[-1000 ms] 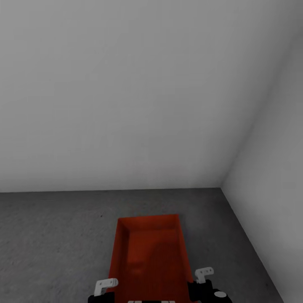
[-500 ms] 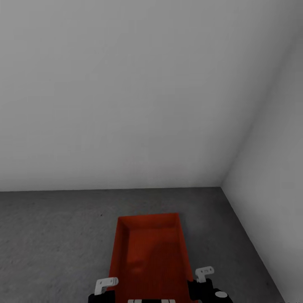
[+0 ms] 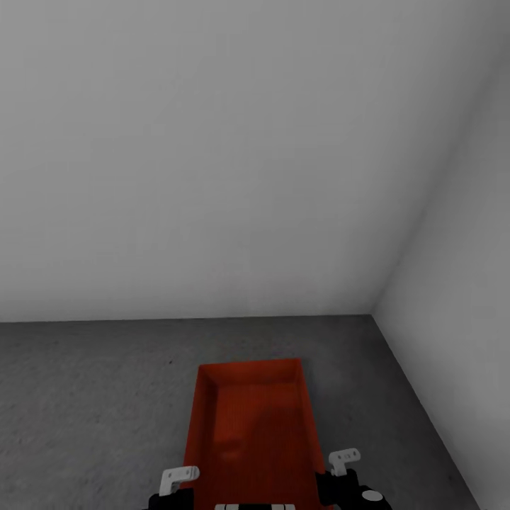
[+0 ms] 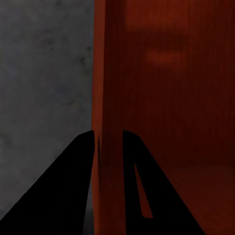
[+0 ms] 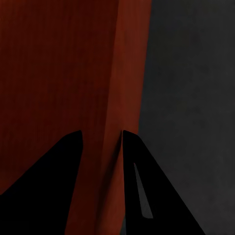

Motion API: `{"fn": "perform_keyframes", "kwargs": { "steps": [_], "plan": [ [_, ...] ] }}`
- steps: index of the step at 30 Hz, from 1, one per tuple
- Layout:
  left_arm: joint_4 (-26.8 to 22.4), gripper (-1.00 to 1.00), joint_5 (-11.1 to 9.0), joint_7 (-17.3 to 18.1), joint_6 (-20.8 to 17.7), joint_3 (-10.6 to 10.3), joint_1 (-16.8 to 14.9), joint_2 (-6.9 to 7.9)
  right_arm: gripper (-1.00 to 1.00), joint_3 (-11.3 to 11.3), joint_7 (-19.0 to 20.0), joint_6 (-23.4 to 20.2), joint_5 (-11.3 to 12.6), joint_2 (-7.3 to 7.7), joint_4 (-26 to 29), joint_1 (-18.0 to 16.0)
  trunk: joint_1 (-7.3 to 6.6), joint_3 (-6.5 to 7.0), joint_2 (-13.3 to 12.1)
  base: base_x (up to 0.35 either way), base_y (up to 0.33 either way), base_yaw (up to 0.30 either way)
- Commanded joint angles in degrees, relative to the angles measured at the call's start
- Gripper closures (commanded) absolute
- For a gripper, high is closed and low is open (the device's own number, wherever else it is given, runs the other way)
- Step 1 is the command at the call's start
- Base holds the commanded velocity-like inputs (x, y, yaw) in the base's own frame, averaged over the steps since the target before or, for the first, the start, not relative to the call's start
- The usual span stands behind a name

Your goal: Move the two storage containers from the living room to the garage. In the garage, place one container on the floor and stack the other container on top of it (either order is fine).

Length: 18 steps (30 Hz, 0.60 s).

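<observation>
Storage container (image 3: 251, 425), orange-red, thin-walled, open-topped, has left end effector (image 4: 107, 142) and right end effector (image 5: 102, 142) clamping opposite walls.

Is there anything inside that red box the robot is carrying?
No: in the head view the storage container shows a bare orange-red bottom and walls, with nothing lying in it.

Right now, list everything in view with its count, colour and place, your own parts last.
bin: one, orange-red, open-topped, low in the head view, over the floor near the room's corner.
floor: one, dark grey speckled concrete, under and around the bin.
walls: two, white, meeting in a corner ahead to the right.
left hand: one, black fingers astride the bin's left wall.
right hand: one, black fingers astride the bin's right wall.
</observation>
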State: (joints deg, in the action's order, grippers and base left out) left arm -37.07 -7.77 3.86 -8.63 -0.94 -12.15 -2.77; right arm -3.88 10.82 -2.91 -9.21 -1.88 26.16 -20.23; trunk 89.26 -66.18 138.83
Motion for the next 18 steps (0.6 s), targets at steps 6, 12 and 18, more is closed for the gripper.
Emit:
{"fn": "perform_keyframes", "kwargs": {
  "steps": [6,12,18],
  "plan": [
    [0.41,1.0,0.21,-0.52,-0.34,0.11,0.02,1.63,1.0,-0.08,0.61,-1.49,-0.73,0.01,-0.05,0.02,0.01,-0.05,0.0,0.0,0.0,0.0],
    [0.4,1.0,0.26,-0.56,-0.34,0.08,0.02,1.58,1.0,-0.08,0.61,-1.49,-0.71,-0.01,-0.05,0.02,0.01,-0.05,0.0,0.0,0.0,0.0],
    [0.42,1.0,0.31,-0.6,-0.34,0.06,0.02,1.57,1.0,-0.09,0.61,-1.48,-0.7,-0.01,-0.05,0.02,0.01,-0.05,0.0,0.0,0.0,0.0]
  ]
}}
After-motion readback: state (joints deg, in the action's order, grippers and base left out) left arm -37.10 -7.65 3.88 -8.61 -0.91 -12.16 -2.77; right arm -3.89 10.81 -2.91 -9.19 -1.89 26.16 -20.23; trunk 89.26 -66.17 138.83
